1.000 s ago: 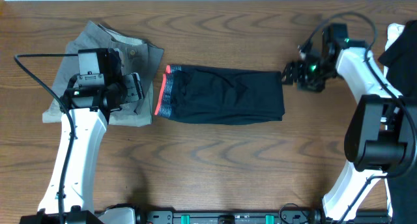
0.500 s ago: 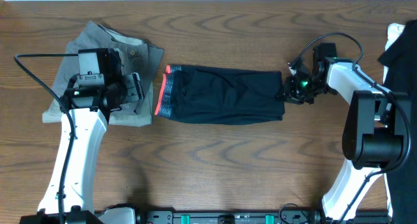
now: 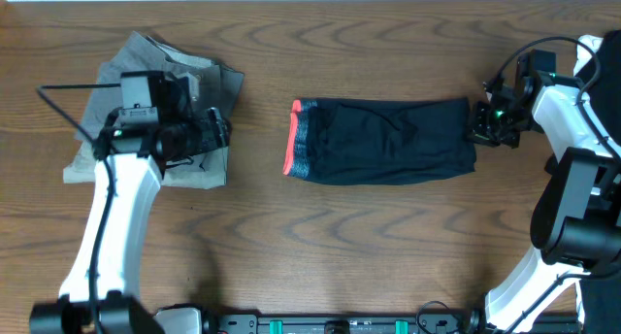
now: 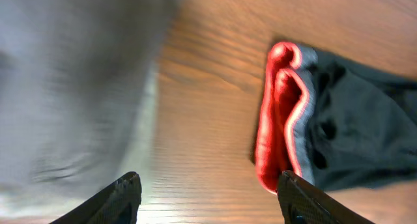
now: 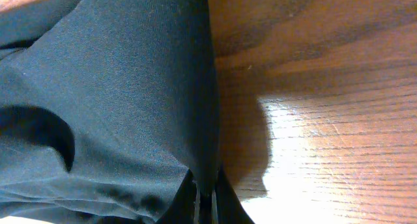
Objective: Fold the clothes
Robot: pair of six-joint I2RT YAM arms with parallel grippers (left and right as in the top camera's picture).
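Note:
The clothes in hand are dark navy-black trousers point(image 3: 388, 142), folded into a flat band at mid-table, with the grey, coral-edged waistband point(image 3: 295, 138) at their left end. My right gripper point(image 3: 478, 128) is shut on their right edge. In the right wrist view its fingertips point(image 5: 205, 199) pinch the dark cloth point(image 5: 111, 87). My left gripper point(image 3: 220, 131) stands open over the right edge of a grey garment point(image 3: 92, 145), apart from the trousers. In the left wrist view the open gripper point(image 4: 212, 204) has bare wood between its fingers, and the red waistband point(image 4: 277, 120) lies ahead to the right.
The grey garment point(image 4: 65, 87) lies folded at the table's left. A dark item point(image 3: 597, 77) hangs in at the right edge behind my right arm. Bare wooden table point(image 3: 388, 247) shows in front of the trousers and between them and the grey garment.
My right gripper came in to the trousers' right edge, shut on it and dragged the trousers to the right. The left gripper swung slightly right and opened a little wider.

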